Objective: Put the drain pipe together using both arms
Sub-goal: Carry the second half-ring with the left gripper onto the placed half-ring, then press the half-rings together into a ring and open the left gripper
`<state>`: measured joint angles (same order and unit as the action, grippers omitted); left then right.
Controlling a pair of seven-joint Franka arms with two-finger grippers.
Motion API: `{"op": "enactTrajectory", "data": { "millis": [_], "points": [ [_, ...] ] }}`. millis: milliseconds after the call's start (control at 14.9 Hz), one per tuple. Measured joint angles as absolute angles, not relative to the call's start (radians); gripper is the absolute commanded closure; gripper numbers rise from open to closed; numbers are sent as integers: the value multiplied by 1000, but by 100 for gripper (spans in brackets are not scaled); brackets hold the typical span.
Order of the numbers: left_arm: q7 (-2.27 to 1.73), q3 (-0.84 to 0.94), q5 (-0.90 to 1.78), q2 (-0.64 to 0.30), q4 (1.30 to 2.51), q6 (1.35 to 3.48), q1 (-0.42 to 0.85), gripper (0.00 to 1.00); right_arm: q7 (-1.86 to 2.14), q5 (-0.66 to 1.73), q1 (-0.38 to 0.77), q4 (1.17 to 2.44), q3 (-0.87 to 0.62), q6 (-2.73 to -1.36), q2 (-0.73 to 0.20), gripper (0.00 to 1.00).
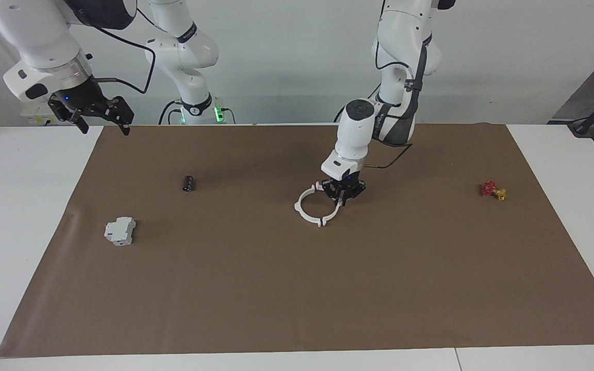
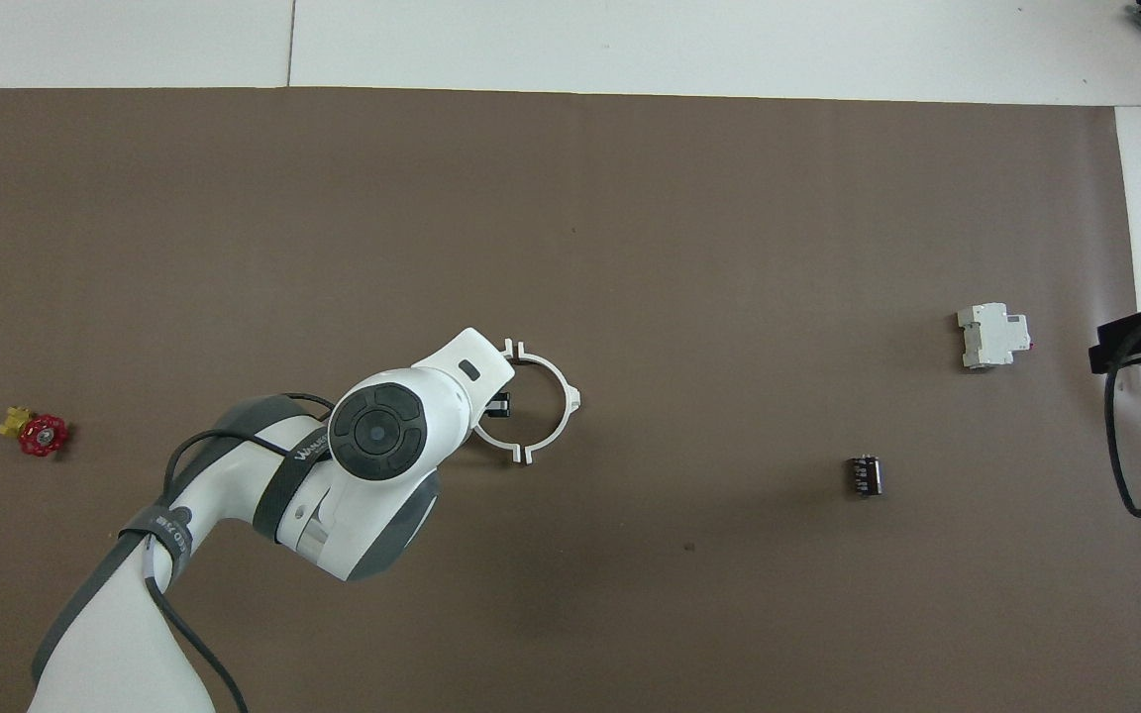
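Mat [image 1: 297, 288] mostly open; black cylinder [image 1: 188, 183], grey block [image 1: 120, 231] near right arm's end.

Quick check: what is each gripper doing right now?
Left gripper: shut on the white ring.
Right gripper: open, empty, waiting over the table's edge.
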<state>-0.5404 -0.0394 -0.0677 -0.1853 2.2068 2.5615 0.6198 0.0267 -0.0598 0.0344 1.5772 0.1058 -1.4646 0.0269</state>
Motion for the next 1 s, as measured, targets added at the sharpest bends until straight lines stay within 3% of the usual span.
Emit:
{"op": "enactTrajectory", "data": {
  "millis": [1004],
  "points": [
    [-548, -34, -84, -198, 2208, 2567, 628, 100, 27, -60, 34, 1577, 106, -1465, 27, 0]
  ]
}}
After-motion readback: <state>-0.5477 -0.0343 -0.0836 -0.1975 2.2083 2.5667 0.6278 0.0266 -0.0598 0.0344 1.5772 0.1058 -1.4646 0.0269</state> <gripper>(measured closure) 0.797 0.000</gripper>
